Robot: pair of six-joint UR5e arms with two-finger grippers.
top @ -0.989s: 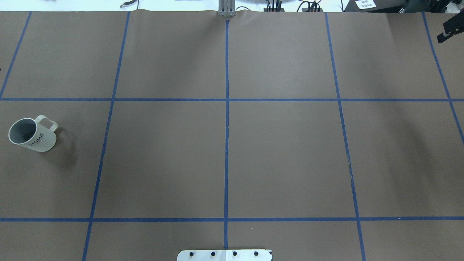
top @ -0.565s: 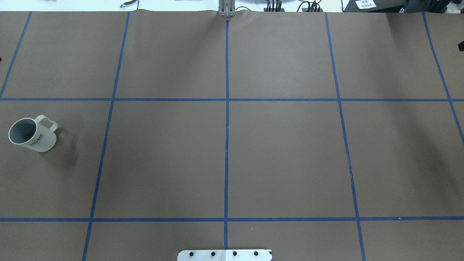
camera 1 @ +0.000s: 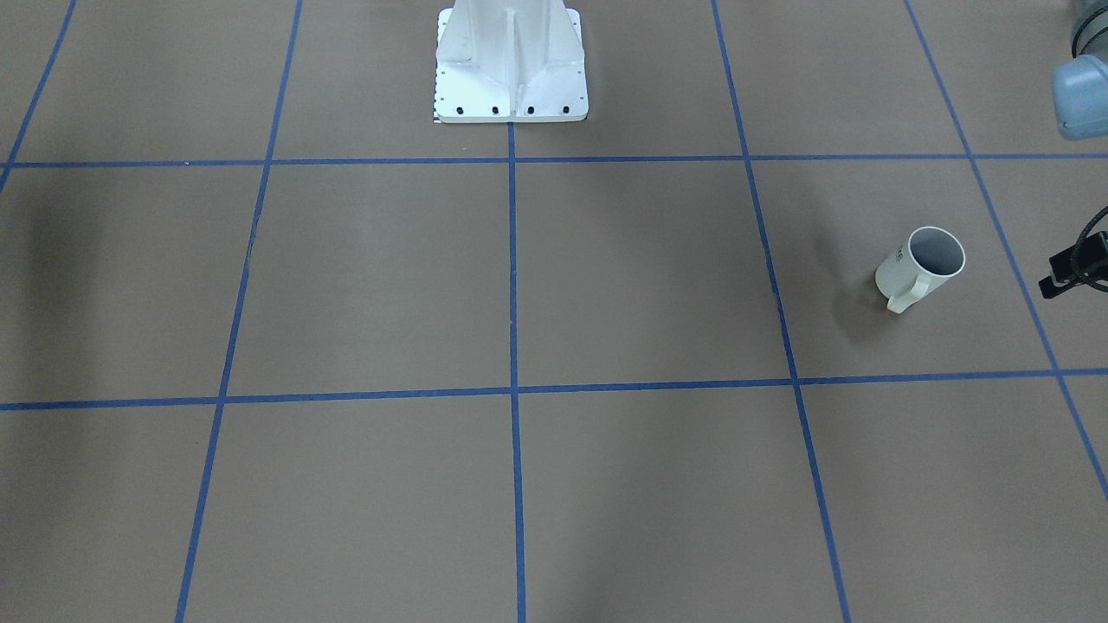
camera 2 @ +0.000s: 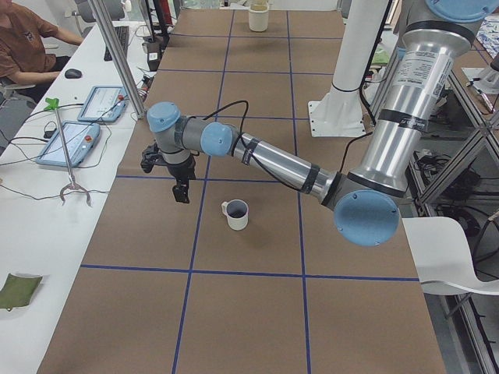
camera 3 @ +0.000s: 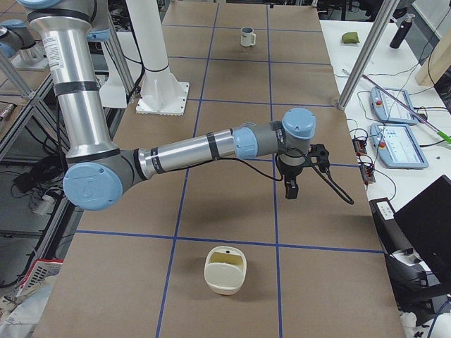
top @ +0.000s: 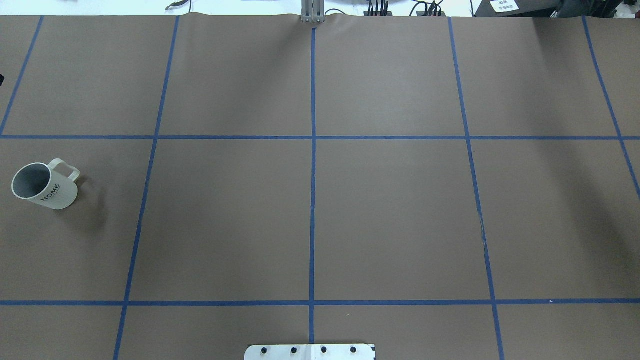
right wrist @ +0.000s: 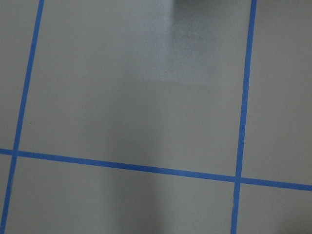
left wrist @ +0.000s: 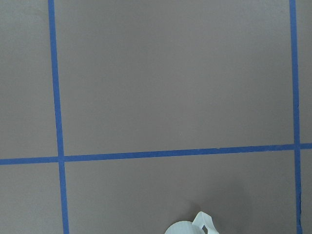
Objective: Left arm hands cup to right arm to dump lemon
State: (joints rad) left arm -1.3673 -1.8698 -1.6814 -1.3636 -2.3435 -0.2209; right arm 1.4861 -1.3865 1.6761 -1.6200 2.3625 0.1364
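Observation:
The cup [top: 45, 186], an off-white mug with dark lettering, stands upright at the table's left side. It also shows in the front view [camera 1: 922, 268], the left side view [camera 2: 236, 214] and at the bottom edge of the left wrist view [left wrist: 192, 228]. The lemon shows in no view. My left gripper [camera 2: 181, 193] hangs above the table, beside the cup and apart from it; I cannot tell whether it is open. My right gripper [camera 3: 291, 190] hangs over the table's right end, empty as far as I can see; I cannot tell whether it is open.
The white robot pedestal [camera 1: 511, 69] stands at mid table on the robot's side. A pale yellow container [camera 3: 225, 269] sits at the table's right end. An operator [camera 2: 23, 47] and tablets [camera 2: 74, 140] are at a side desk.
The right gripper's black tip has slid out of the overhead view at the right edge. A small dark bit has appeared at the left edge. The cup has not moved.

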